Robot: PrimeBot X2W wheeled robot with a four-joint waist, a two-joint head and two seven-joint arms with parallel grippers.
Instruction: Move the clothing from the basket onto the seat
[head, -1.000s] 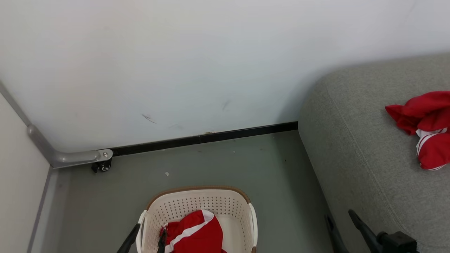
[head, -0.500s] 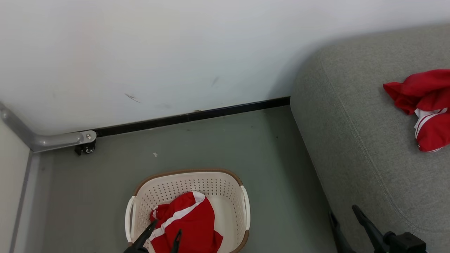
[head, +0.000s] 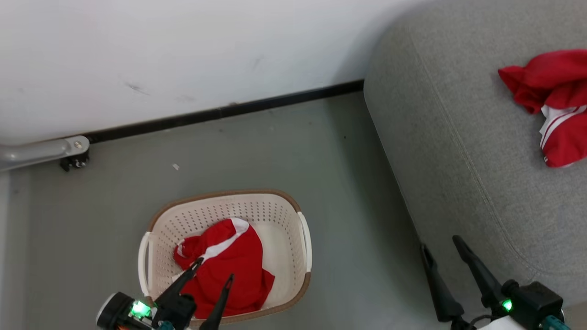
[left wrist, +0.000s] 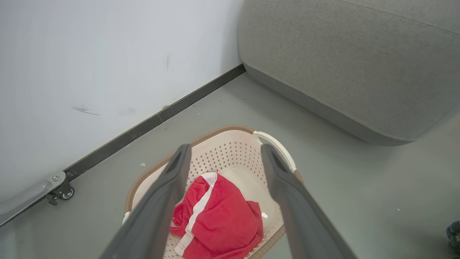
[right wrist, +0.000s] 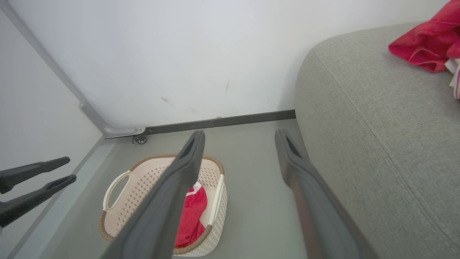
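The cream basket (head: 257, 210) stands on the grey floor with a red, white-striped garment (head: 229, 263) crumpled inside it. My left gripper (head: 214, 269) hangs open above that garment, fingers apart and holding nothing; the left wrist view looks between the fingers of the left gripper (left wrist: 225, 148) down at the garment (left wrist: 222, 216) and basket (left wrist: 230, 151). More red clothing (head: 545, 87) lies on the grey seat (head: 458, 137) at the right. My right gripper (head: 439, 243) is open and holding nothing beside the seat's front edge. In the right wrist view, the right gripper (right wrist: 240, 133) frames mostly bare floor.
A white wall (head: 183, 55) with a black baseboard (head: 229, 111) runs behind the basket. A grey metal rail with a small caster (head: 73, 160) sits at the left by the wall. Bare grey floor (head: 348, 192) lies between basket and seat.
The head camera has tilted down, so everything sits higher in the picture. My left gripper has moved from the basket's left rim to over the red garment.
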